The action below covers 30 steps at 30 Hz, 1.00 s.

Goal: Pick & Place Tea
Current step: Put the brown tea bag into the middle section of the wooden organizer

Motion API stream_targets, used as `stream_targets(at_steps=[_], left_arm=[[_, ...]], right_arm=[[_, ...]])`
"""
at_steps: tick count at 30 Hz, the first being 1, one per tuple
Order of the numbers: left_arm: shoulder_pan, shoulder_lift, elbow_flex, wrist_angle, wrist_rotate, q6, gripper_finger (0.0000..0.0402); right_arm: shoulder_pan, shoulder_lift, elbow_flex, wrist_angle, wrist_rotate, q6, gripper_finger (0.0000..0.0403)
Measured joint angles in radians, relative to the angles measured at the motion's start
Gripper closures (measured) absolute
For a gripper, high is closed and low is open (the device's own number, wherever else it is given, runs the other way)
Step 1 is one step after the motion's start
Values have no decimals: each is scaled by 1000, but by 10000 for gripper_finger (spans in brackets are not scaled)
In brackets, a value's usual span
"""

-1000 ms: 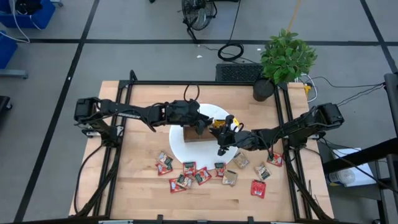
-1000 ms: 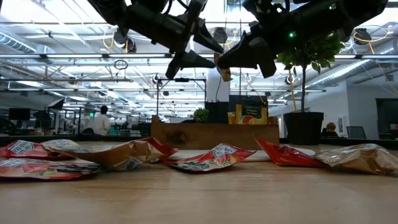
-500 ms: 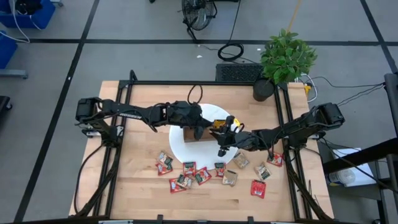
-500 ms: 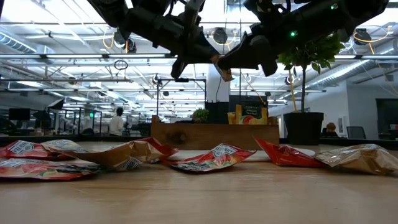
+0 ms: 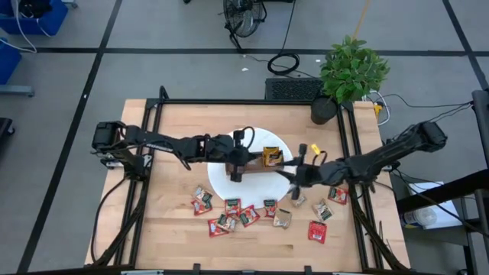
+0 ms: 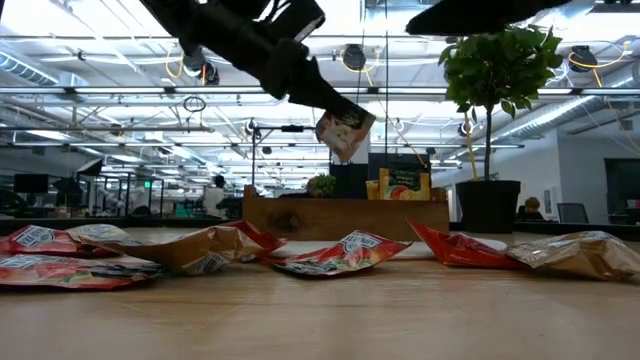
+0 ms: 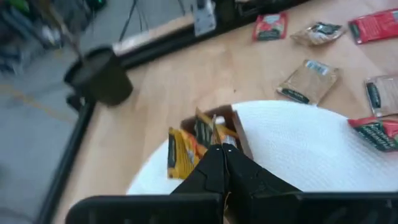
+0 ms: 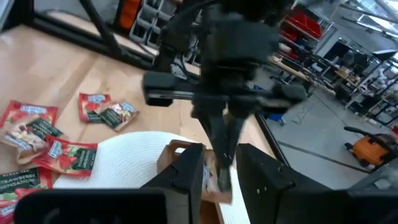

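Pale flat tea-bag sachet: pinched between the closed fingers of the left gripper, hanging above the brown wooden tray on the round white plate. Right gripper: fingers parted, empty, near the tray's side. Red and tan sachets: scattered on the wooden table.

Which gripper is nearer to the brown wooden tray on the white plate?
Left. The left gripper hangs over the brown wooden tray, holding a tan tea sachet. The right gripper is open, beside the tray's right end.
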Motion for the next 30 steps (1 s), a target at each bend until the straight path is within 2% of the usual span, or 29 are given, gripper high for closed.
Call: stream_targets(at_steps=[3,9,12,21,30], left_arm=[[23,0,-68,176,53,17,400],[99,14,-266,525,133,14,401],[132,63,-293,640,207,-20,401],[145,258,-274,827,211,-44,401],[144,278,-274,827,158,-21,401]], right_arm=[[-1,-76,-91,58,2,19,317],[-1,-175,-278,324,0,-62,317],[-1,-197,-333,425,0,-114,317],[-1,-214,-347,466,1,-162,316],[-1,-214,-347,451,2,-159,316]])
